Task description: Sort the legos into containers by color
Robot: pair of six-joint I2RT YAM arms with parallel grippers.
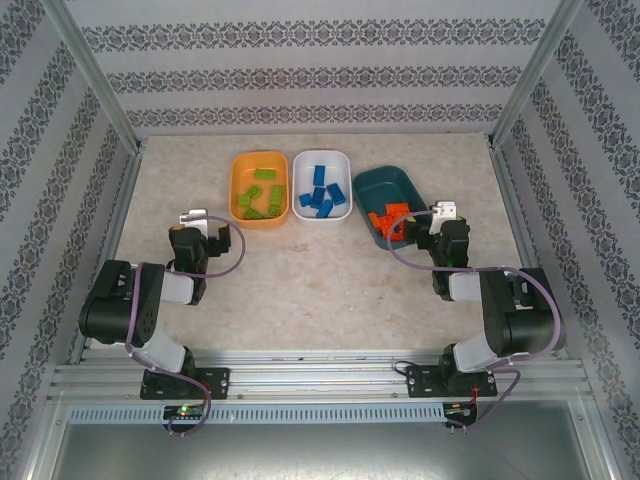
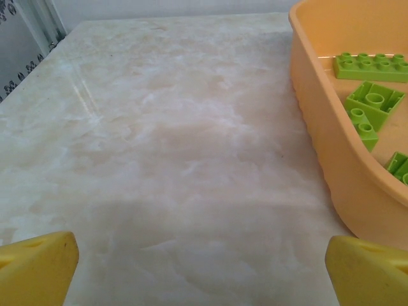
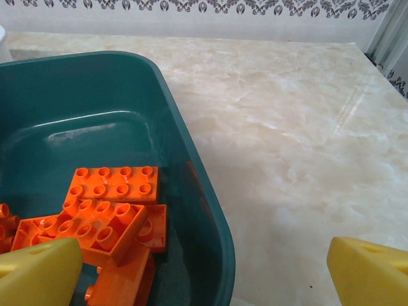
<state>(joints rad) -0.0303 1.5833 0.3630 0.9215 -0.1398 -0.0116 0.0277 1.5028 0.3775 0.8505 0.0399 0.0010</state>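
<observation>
From above, three tubs stand in a row on the worktop (image 1: 300, 270): the orange tub (image 1: 234, 190) holds the green bricks (image 1: 262, 195), the white tub (image 1: 322, 154) the blue bricks (image 1: 322, 195), and the teal tub (image 1: 385, 185) the orange bricks (image 1: 390, 218). The left end effector (image 1: 197, 220) sits near the orange tub's near left corner; the right end effector (image 1: 436, 214) is at the teal tub's near right edge.

On the left wrist view, the yellow fingertips (image 2: 35, 268) are spread wide over bare worktop, gripping nothing, with the orange tub just to the right.

On the right wrist view, the fingertips (image 3: 38, 274) are also wide apart and empty. One is over the orange bricks and the other over the worktop, with the tub's rim between them.
</observation>
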